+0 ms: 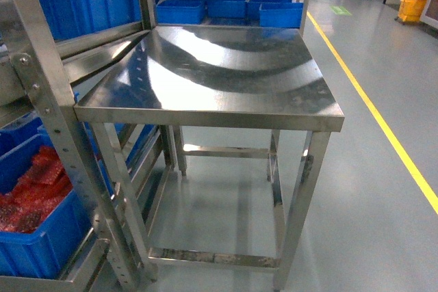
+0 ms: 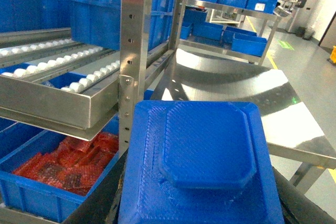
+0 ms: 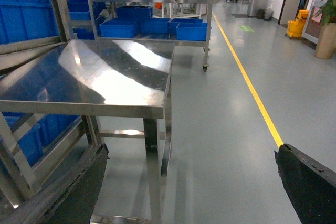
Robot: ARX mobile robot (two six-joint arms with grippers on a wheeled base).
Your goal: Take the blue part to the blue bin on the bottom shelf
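A blue part (image 2: pixel 205 153), flat with clipped corners and a raised middle panel, fills the lower half of the left wrist view, carried by the left pincer (image 2: pixel 199 211); dark fingers (image 2: pixel 299 203) are seen at its lower edges, so the pincer is clenched on it. The part is held in front of a steel rack post (image 2: pixel 128 61), above the bottom shelf (image 1: pixel 41 285). On that shelf a blue bin (image 2: pixel 47 195) is seen, loaded with red bagged items (image 2: pixel 68 163); in the head view the same bin sits at lower left. Above it a tier with white roller tracks (image 2: pixel 58 72) is noted. A bare steel bench (image 1: pixel 219 76) stands just beside the rack, to its right. In the right wrist view the right pincer (image 3: pixel 191 187) is spread wide, with nothing between its black fingers (image 3: pixel 307 182), which are seen at the two lower corners over the grey floor (image 3: pixel 220 119). A yellow floor line (image 3: pixel 247 82) runs away past the bench. More blue crates (image 1: pixel 229 8) are stacked on racks behind.
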